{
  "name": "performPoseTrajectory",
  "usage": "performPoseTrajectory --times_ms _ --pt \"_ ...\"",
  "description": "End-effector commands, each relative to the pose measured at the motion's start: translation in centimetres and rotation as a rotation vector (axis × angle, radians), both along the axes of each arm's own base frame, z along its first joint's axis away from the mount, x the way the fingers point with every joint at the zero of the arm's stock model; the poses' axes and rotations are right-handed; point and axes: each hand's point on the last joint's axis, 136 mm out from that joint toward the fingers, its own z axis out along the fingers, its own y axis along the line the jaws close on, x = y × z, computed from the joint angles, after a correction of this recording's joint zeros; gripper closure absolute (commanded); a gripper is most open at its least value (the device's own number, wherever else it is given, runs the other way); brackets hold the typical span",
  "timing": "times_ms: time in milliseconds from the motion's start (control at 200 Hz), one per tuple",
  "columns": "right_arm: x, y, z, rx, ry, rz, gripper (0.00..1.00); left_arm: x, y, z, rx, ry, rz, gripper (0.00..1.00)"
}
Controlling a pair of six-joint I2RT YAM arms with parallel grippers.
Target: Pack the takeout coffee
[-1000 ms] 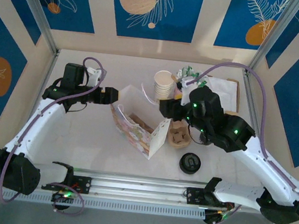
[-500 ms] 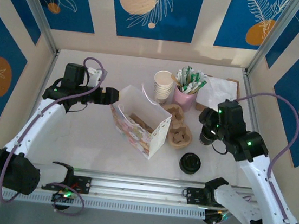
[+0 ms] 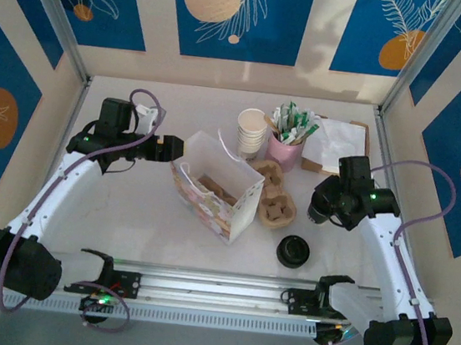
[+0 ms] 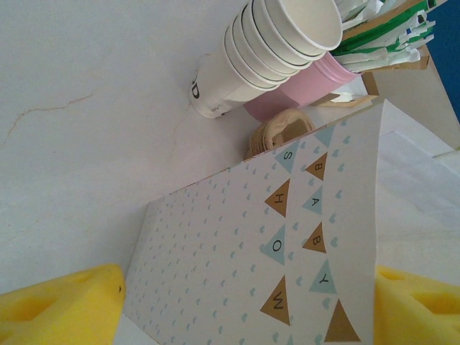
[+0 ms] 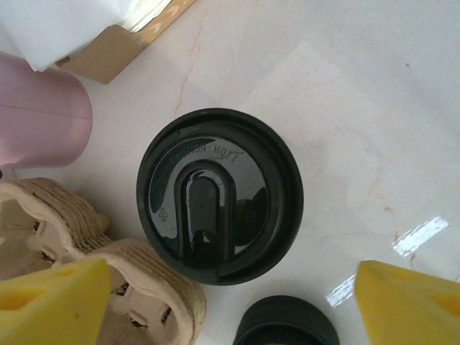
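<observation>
Right gripper (image 3: 323, 209): away from the patterned paper gift bag (image 3: 203, 206), now wide open over black-lidded takeout coffee cup (image 5: 219, 195); pickup likely next. Left gripper (image 3: 172, 147): wide, straddling bag wall.

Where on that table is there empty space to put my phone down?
Widest bare table lies near-left, between the left arm and the gift bag. A smaller strip runs behind the bag, left of the paper cups. Right of the bag is crowded: carrier tray, black lid, pink cup, right claw.
</observation>
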Motion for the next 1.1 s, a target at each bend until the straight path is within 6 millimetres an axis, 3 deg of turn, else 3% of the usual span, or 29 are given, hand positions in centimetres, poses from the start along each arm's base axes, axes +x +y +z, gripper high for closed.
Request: performPoseTrajectory --times_ms 0,810,1095 --pt "0.9 0.2 0.2 0.041 -0.038 -0.021 0.07 -0.4 -0.3 -0.5 0.003 0.016 -0.005 0.20" --pt "2.6 0.6 -2.5 -0.035 0.105 0.014 0.08 -0.5 -0.5 -0.5 0.012 0.014 -0.012 0.20" --pt "3.0 0.4 -2.0 -0.079 0.091 0.024 0.14 -0.5 -0.5 -0.5 0.014 0.014 -0.013 0.20"
